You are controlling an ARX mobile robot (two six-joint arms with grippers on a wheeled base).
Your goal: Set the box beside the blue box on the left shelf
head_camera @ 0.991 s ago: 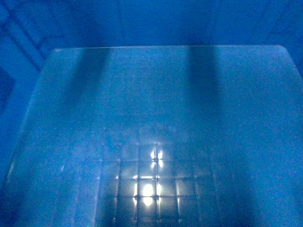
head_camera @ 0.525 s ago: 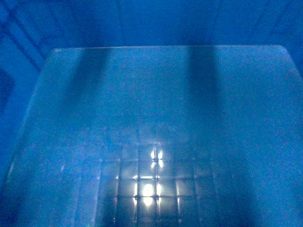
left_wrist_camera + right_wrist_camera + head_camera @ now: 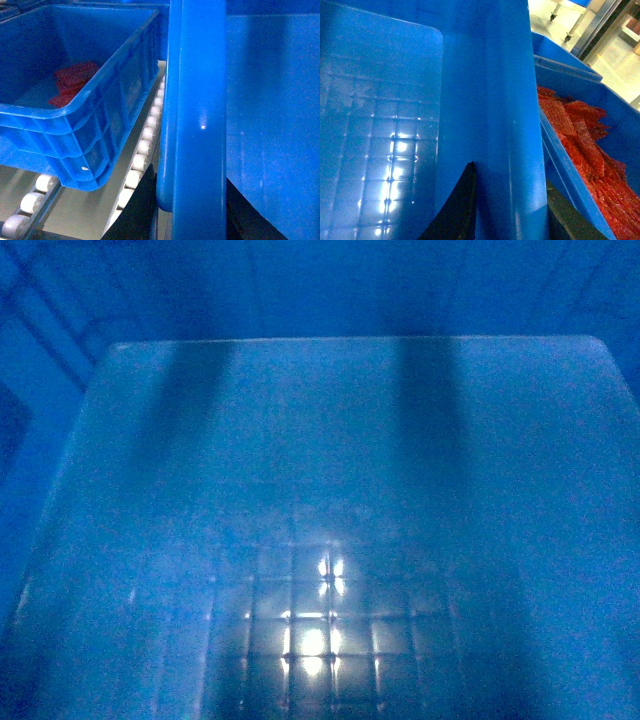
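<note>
Above white-roller metal flow rack (image 3: 140, 155), L gripper (image 3: 190, 212) & R gripper (image 3: 507, 210) each pinched big open-top blue plastic crate's (image 3: 340, 470) rim.

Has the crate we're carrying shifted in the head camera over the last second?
No. The box fills the head view exactly as before; its floor's far edge and grid sit unchanged against the frame.

three blue crates (image 3: 75, 115) (image 3: 485, 100) (image 3: 580, 165), two rows of white rollers (image 3: 142, 150)

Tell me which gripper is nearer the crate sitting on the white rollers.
Left. The left gripper clamps the carried box's rim, right beside the crate on the rollers. The right gripper holds the opposite rim, next to a different crate of red netting.
</note>
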